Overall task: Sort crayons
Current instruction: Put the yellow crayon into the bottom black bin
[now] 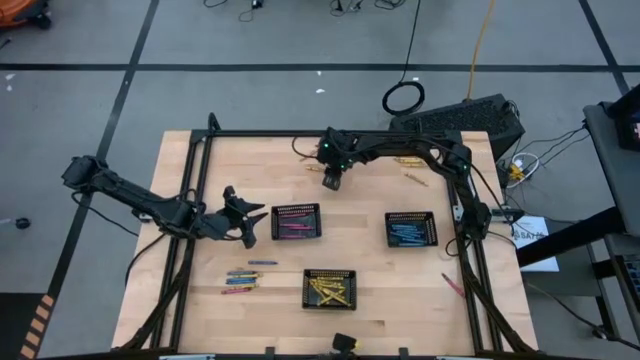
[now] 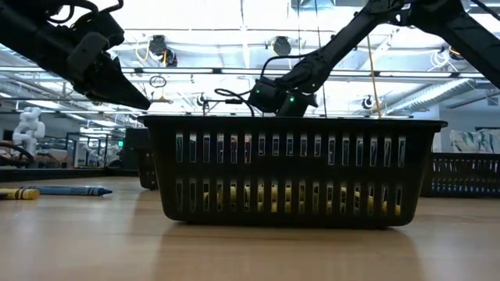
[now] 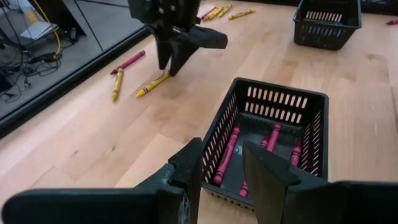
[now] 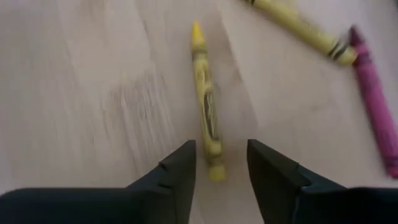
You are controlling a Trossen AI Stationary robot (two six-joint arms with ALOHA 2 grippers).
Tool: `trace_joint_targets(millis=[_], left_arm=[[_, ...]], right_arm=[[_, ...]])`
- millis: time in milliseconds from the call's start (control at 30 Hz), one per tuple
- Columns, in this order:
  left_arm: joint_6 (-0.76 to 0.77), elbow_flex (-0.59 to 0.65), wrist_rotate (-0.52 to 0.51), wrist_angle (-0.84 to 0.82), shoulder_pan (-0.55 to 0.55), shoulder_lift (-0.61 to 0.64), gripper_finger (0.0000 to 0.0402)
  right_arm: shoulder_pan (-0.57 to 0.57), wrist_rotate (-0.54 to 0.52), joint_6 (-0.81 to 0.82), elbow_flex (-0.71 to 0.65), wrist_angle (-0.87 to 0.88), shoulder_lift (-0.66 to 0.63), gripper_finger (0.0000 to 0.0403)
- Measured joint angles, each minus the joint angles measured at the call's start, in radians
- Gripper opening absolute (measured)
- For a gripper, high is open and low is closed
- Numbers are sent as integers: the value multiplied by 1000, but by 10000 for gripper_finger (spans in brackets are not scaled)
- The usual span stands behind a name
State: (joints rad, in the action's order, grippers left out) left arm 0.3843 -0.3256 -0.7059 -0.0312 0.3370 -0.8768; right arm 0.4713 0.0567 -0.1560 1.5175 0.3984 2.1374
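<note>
Right gripper [image 4: 221, 165]: I see it poised near the far edge of the pale wooden table [image 1: 400, 300], dark fingers spread; the tail end of a yellow wax crayon [image 4: 206, 102] lies on the wood in the gap between them.
Near that crayon: a second yellow crayon [image 4: 303, 29] and a magenta crayon [image 4: 374, 101] lying beside each other, both flat on the table.
Left gripper [image 3: 221, 171]: I read it as parted and empty, hanging just beside the black mesh tray of pink crayons [image 1: 296, 222], on that tray's left.
Pink tray contents: several pink crayons [image 3: 227, 152] lying along the floor.
Front tray: black mesh tray [image 1: 330, 288] holding yellow crayons, nearest the front edge.
Right tray: black mesh tray [image 1: 411, 229] holding blue crayons.
Loose crayons, front left: a small cluster of blue and yellow sticks [image 1: 243, 278] on the wood, left of the front tray.
Loose crayons, far side: a few yellow ones [image 1: 410, 170] under the right arm.
</note>
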Motion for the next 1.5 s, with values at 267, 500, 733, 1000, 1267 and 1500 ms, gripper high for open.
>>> trace_joint_targets(millis=[267, 500, 733, 1000, 1267, 1500], left_arm=[[1, 0, 2, 0, 0, 0, 114], [3, 0, 23, -1, 0, 0, 114], [2, 0, 23, -8, 0, 0, 114], [2, -1, 23, -17, 1, 0, 114], [2, -1, 22, -16, 26, 0, 114], [2, -1, 15, -11, 38, 0, 114]], right_arm=[[23, 7, -77, 0, 57, -1, 57], [40, 33, -121, 0, 78, -1, 7], [-3, -50, -123, -4, 137, -42, 2], [-173, -143, -49, -37, 262, -191, 1], [-487, -222, 198, -164, 266, -398, 0], [-788, -225, 487, -192, 138, -415, 0]])
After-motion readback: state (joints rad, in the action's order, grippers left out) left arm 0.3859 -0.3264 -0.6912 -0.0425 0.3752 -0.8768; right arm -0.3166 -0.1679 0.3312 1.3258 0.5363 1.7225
